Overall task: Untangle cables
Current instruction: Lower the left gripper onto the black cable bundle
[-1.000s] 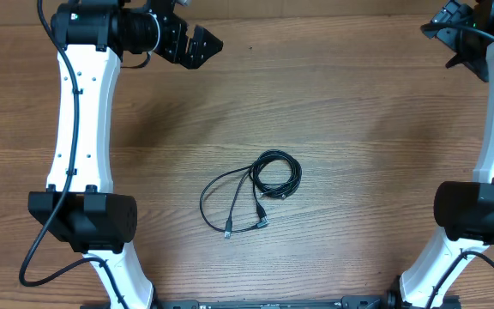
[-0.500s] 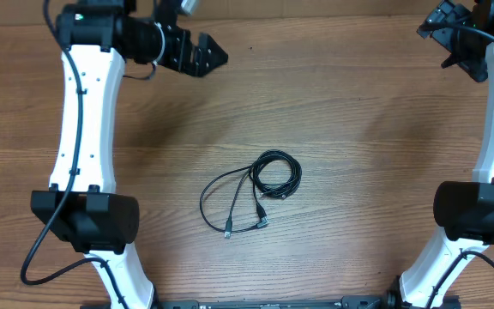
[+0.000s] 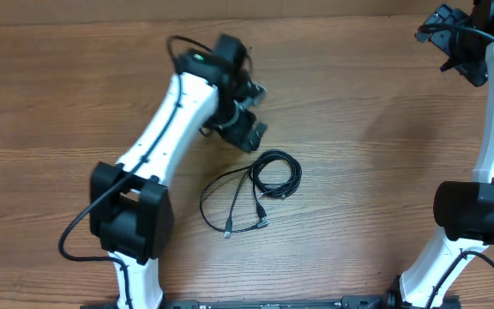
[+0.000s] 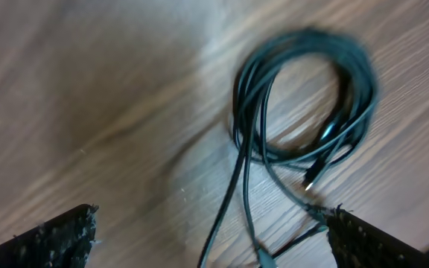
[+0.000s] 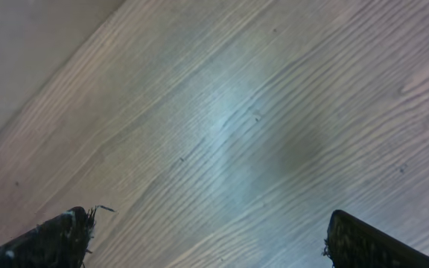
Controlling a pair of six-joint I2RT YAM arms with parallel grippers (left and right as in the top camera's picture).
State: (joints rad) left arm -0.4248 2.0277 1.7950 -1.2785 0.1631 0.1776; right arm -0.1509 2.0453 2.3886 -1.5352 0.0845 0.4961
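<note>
Left gripper (image 3: 247, 129) hovers, fingers spread, the tangled cables (image 3: 268, 178) lying on the table (image 3: 358, 129) just ahead of it. Right gripper (image 5: 211, 227), also spread, hangs far off. Pinching several strands together could tighten the tangle.

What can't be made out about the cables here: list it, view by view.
- Overhead: the cables are too small to count the cords or trace their crossings.
- Left wrist: the coil is blurred, and its trailing cords run off the bottom edge.
- Right wrist: only bare table shows; the cables are out of frame.
</note>
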